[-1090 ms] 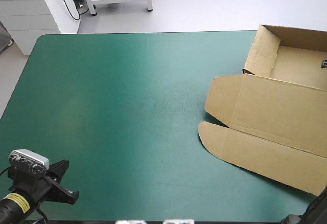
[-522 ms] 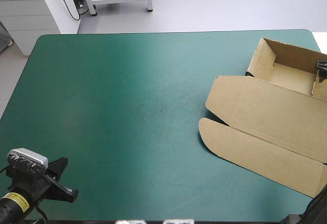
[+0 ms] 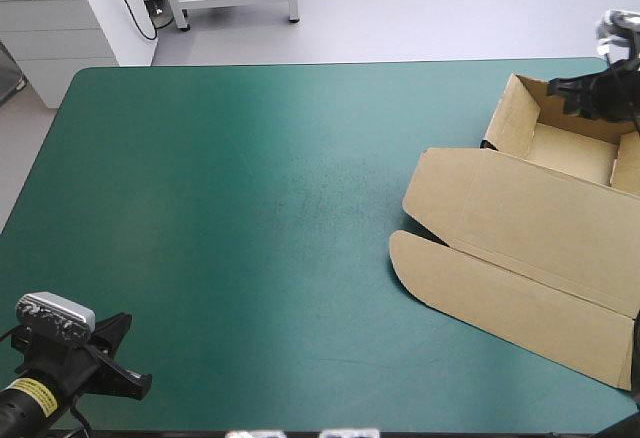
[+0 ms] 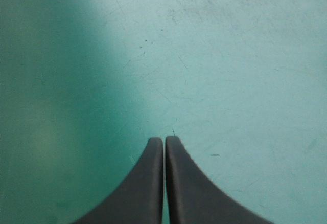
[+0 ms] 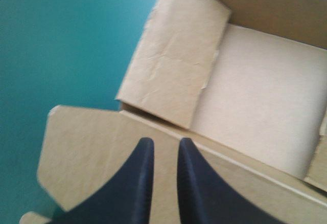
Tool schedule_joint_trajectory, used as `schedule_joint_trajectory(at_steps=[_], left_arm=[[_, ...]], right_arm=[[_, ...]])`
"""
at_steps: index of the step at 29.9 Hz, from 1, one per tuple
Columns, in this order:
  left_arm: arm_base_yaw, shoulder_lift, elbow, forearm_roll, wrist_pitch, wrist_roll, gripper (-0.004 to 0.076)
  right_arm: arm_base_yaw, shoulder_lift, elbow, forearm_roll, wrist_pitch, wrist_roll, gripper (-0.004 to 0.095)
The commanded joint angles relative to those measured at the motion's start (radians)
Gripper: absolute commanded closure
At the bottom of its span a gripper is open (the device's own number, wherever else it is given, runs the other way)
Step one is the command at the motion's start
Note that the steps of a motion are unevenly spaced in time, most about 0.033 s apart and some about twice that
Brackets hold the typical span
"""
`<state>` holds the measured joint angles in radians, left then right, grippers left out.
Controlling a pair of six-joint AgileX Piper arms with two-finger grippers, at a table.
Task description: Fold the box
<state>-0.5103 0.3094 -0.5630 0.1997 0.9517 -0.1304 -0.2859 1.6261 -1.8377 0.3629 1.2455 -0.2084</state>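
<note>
1. Teal-green cover (image 3: 250, 208) lies matte over the whole worktop, with rounded corners and fine pale scratches.
2. Your left gripper (image 4: 164, 138) sits low at the worktop's near left corner. Its smooth black fingers press together into one pointed arch with only a hairline seam between them, and bare cover lies ahead.
3. Your right gripper (image 5: 162, 141) hangs above the far right corner. Its curved fingers stand a narrow slit apart and grip nothing; brown board shows through the gap.
4. Below that gripper you have the box (image 3: 540, 218), plain brown board. It runs along the worktop's right edge from the far right corner toward the near edge.
5. Its tray end (image 3: 570, 148) is open, with walls raised around a smooth, paler floor. The side wall (image 5: 173, 55) nearest the worktop's middle is wrinkled with soft creases and has a ragged cut edge.
6. From the tray, the lid (image 3: 545, 213) lies flat on the cover, crossed by straight score lines. It ends in a long flap (image 3: 500, 303) with a rounded corner, and a small angled ear (image 3: 432, 186) juts from its side.
</note>
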Motion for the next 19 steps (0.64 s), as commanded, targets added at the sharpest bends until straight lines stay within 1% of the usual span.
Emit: schedule_joint_trajectory(at_steps=[1,5,8,10,14,19], left_arm=[[-0.005,0.011,-0.022,-0.003,-0.034,-0.015,0.0731],[-0.005,0.011,-0.022,-0.018,-0.074,-0.015,0.0731],[-0.005,0.002,-0.022,-0.039,-0.078,-0.015,0.0731],[-0.005,-0.009,-0.022,-0.046,-0.071,-0.015,0.0731],[-0.005,-0.063,-0.022,-0.052,-0.071,-0.015,0.0731],[-0.005,-0.182,-0.022,-0.109,-0.042,-0.009,0.0731]], right_arm=[[0.127,-0.129,0.065,-0.002,-0.005,-0.046,0.0908],[0.307,-0.257,0.17,-0.022,-0.062,-0.068,0.0908],[0.414,-0.353,0.242,-0.083,-0.067,-0.068,0.0908],[0.459,-0.424,0.304,-0.116,-0.092,-0.068,0.0911],[0.476,-0.605,0.475,-0.139,-0.188,-0.068,0.0911],[0.476,-0.832,0.708,-0.153,-0.295,-0.061,0.091]])
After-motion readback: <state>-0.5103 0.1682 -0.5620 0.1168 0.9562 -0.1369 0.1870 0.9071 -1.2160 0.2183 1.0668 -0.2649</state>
